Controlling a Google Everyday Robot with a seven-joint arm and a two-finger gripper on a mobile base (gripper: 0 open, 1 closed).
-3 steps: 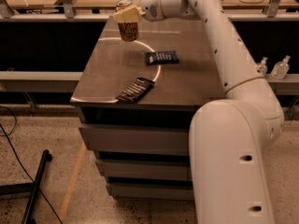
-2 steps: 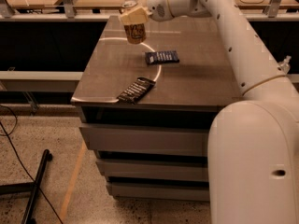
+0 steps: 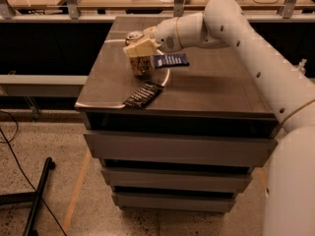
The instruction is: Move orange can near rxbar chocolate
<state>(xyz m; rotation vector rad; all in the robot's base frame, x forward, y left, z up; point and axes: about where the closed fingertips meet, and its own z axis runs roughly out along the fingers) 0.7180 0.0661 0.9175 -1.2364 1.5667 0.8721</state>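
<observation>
Holds the orange can [image 3: 141,67] in the tool [image 3: 141,49], clamped around its upper half, toward the left of the tabletop [image 3: 216,90]. Cannot tell whether the can's base touches the surface. On the near side, the rxbar chocolate [image 3: 143,95], lying flat by the near left edge, close to the can but apart. Just right of the can, a blue bar wrapper [image 3: 171,60]. Reaching in from the right, the white arm [image 3: 231,28].
</observation>
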